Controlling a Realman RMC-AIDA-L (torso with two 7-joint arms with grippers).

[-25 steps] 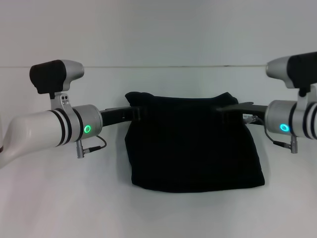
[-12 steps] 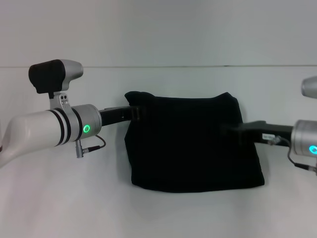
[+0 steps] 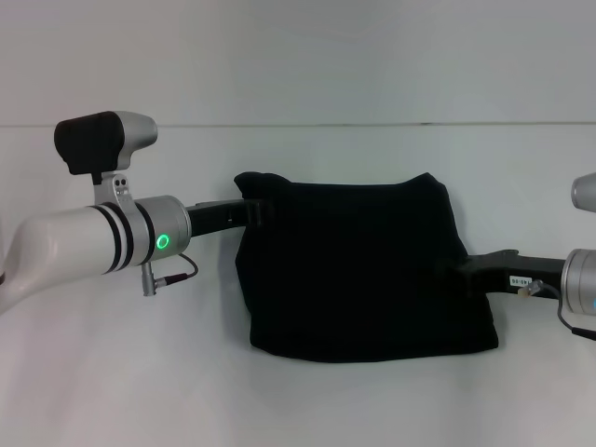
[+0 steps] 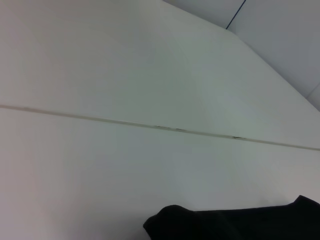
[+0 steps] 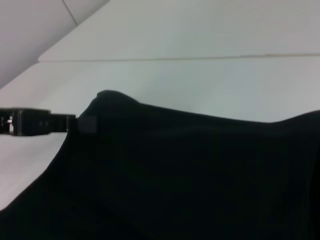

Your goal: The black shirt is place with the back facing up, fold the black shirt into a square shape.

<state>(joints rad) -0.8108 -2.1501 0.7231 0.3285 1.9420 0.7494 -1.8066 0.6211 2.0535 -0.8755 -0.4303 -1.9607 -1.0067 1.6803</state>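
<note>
The black shirt [image 3: 363, 270] lies on the white table as a roughly square folded bundle, with small bumps at its two far corners. My left gripper [image 3: 259, 210] reaches in from the left and sits at the far left corner of the shirt; the right wrist view shows it [image 5: 86, 124] touching that corner. My right gripper [image 3: 470, 270] is low at the middle of the shirt's right edge, dark against the dark cloth. The shirt [image 5: 190, 170] fills most of the right wrist view. In the left wrist view only the shirt's far edge [image 4: 225, 225] shows.
The white table [image 3: 307, 400] runs wide around the shirt on every side. A thin seam [image 3: 307, 125] runs across it behind the shirt. Nothing else stands on the surface.
My right gripper has left the shirt's far right corner, moving toward me and out to the right edge. The left arm has not moved. The shirt keeps its shape.
</note>
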